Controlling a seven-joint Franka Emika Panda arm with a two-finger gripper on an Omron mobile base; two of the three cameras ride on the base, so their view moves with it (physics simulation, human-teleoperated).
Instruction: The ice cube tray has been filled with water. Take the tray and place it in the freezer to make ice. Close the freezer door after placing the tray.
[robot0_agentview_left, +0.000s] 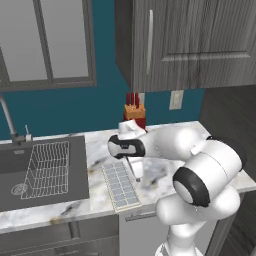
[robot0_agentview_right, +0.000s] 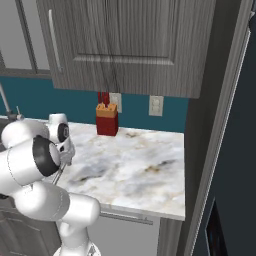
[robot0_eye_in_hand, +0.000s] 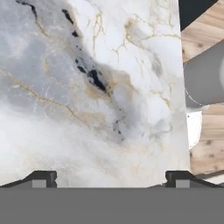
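Note:
The ice cube tray (robot0_agentview_left: 120, 186) lies flat on the marble counter (robot0_agentview_left: 165, 170) near its front edge, a pale grid of small square cells. My gripper (robot0_agentview_left: 135, 174) points down at the counter just to the right of the tray's far end, apart from it. In the hand view the gripper (robot0_eye_in_hand: 111, 181) is open, its fingertips (robot0_eye_in_hand: 41, 179) stand wide apart over bare marble, and nothing is between them. The slate-blue freezer door (robot0_agentview_right: 235, 165) with its small black panel (robot0_agentview_right: 216, 231) rises at the far right of the right base view.
A dark sink (robot0_agentview_left: 15, 172) with a wire dish rack (robot0_agentview_left: 47, 167) lies left of the tray. A red knife block (robot0_agentview_left: 135, 116) stands at the back wall. Grey wood cabinets (robot0_agentview_left: 190, 45) hang overhead. A tall grey panel (robot0_agentview_right: 215, 125) separates counter and fridge.

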